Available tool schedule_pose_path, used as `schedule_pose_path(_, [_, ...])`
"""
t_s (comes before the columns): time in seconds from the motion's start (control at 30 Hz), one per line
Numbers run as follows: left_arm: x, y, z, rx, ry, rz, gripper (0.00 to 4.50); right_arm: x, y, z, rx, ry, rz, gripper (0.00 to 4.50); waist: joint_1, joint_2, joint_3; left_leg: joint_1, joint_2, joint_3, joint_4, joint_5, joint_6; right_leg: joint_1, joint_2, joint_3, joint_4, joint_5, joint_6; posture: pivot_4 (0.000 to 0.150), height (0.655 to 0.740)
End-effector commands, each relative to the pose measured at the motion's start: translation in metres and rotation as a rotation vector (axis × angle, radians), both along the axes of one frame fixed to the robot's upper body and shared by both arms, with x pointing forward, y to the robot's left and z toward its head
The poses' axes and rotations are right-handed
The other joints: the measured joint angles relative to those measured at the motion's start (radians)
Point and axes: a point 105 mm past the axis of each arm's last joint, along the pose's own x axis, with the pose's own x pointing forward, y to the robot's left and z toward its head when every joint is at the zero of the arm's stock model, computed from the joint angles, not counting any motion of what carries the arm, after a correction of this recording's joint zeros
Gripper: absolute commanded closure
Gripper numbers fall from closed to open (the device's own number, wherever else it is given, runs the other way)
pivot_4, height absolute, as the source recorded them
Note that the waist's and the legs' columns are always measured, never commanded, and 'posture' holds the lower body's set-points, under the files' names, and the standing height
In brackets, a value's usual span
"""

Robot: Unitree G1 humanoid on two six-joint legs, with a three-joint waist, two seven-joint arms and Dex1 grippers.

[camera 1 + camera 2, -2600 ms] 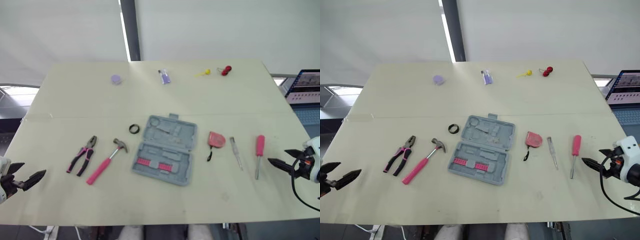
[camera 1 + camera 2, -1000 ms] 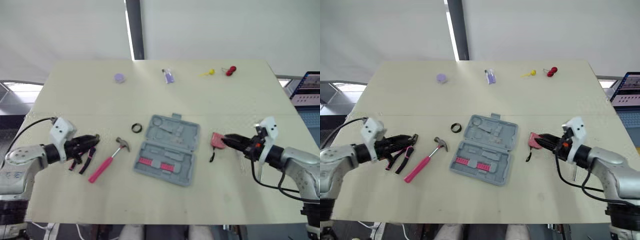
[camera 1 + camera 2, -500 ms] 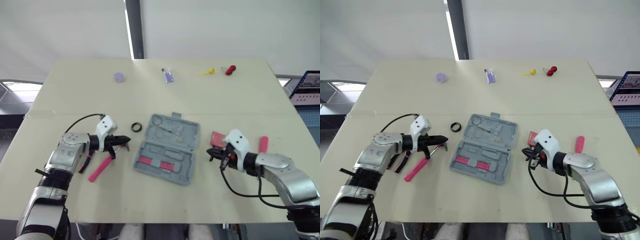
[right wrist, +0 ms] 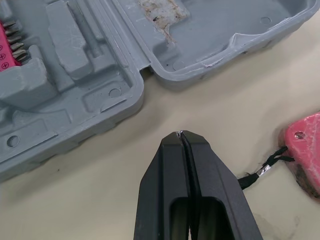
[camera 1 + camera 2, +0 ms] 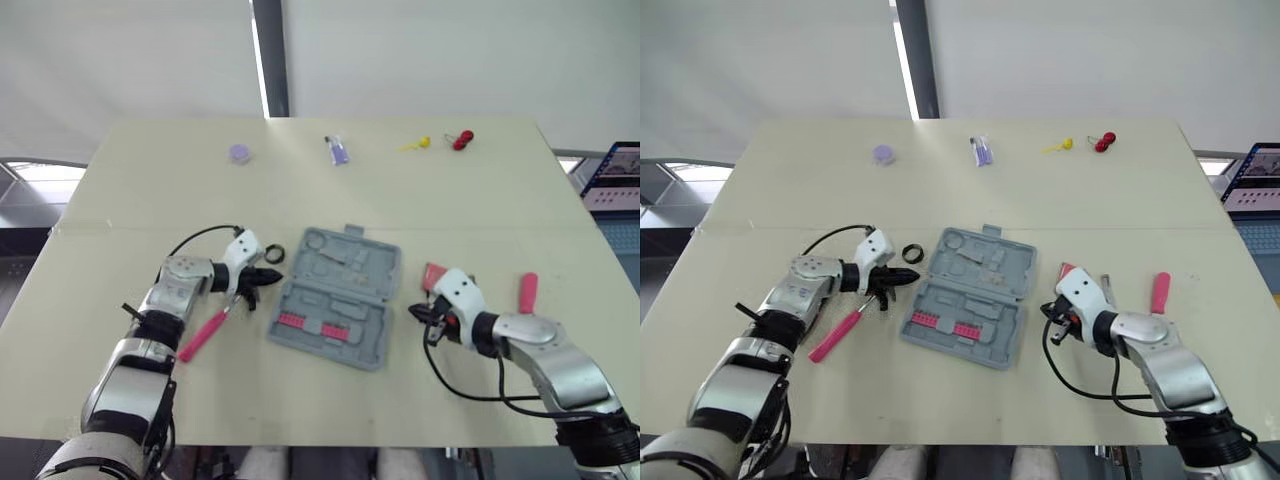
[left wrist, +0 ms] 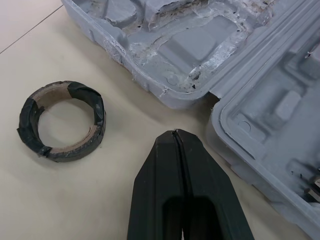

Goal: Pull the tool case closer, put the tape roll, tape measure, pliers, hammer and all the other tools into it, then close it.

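The big pale yellow table (image 5: 140, 200) stood in front of a white wall (image 5: 450, 50) with a dark post (image 5: 268, 55) on it. A laptop (image 5: 615, 190) peeked in at the far right.

A short while before, both arms were out at the left and right edges of the table. Now they were in the middle, one on each side of the case. The left gripper (image 5: 264, 282) had moved right, past the hammer head. It sat low over the table with its two black fingers pressed together, holding nothing. It was just beside the left edge of the case and near the black tape roll (image 6: 96, 111). The right gripper (image 5: 416, 312) had its fingers pressed together too, with nothing in them. It was low near the right edge of the case, close to the cord of the red tape measure (image 5: 434, 276). The case had not moved.

The grey tool case (image 5: 360, 345) lay open in the middle of the table. Its near half held a row of pink bits (image 5: 300, 324).

The pink hammer (image 5: 205, 335) lay left of the case. A pink screwdriver (image 5: 527, 291) lay far off to the right.

At the far side were a small purple bottle (image 5: 338, 152), a purple round thing (image 5: 238, 153), a red thing (image 5: 460, 139) and a yellow thing (image 5: 423, 142).
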Motion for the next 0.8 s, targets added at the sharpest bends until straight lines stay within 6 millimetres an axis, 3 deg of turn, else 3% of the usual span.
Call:
schedule_pose_path(0.03, [0.005,-0.004,0.005,0.012,-0.031,-0.013,4.48,0.002,0.006,0.003,0.003,-0.028,0.005,4.44,0.000,0.000,0.000,0.000,0.000,0.000,0.000,0.000,0.000,0.000,0.000,0.000,0.000,0.000,0.000,0.150,0.7400])
schedule_pose_path(0.8, [0.003,-0.026,-0.004,-0.005,-0.024,-0.053,4.48,0.014,0.032,0.002,0.033,-0.053,0.029,4.44,-0.001,0.000,0.000,0.000,0.000,0.000,0.001,0.000,0.000,0.000,0.000,0.000,0.002,0.000,0.000,0.150,0.7400])
